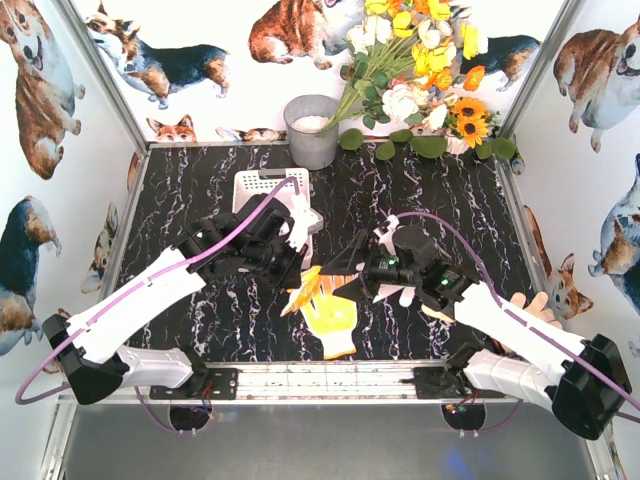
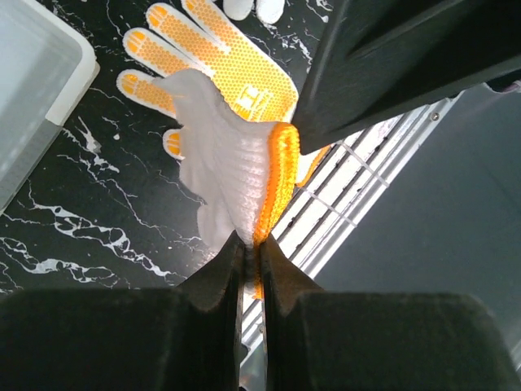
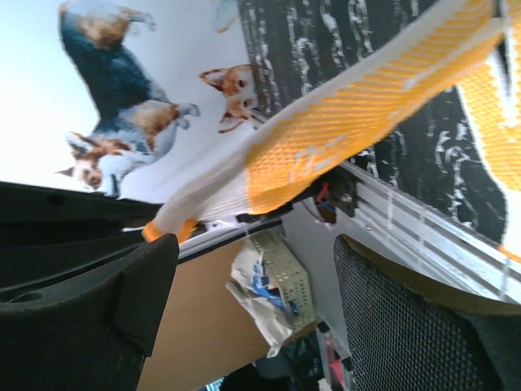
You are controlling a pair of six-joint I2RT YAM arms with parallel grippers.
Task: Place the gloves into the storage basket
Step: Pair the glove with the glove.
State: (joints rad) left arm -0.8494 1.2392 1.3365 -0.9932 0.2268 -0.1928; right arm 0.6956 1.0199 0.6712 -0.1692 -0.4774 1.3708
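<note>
Fingers [image 2: 216,281] of the left gripper [image 2: 251,244] are clenched on a white knit glove [image 2: 224,175], pinching it at its orange cuff. The glove hangs bunched from the tips above the black marbled table [image 1: 200,330]. The right gripper [image 3: 256,261] has its fingers spread wide with nothing between them.

From above, a yellow-palmed glove [image 1: 330,315] lies flat, palm up, at about 5 o'clock from the left gripper, close to the table's near edge. The storage basket [image 1: 258,185] sits at roughly 11 o'clock from that gripper, partly hidden by the arm. The right gripper is at 3 o'clock. In its wrist view a yellow-palmed glove's cuff ends close to one fingertip; contact cannot be told.
</note>
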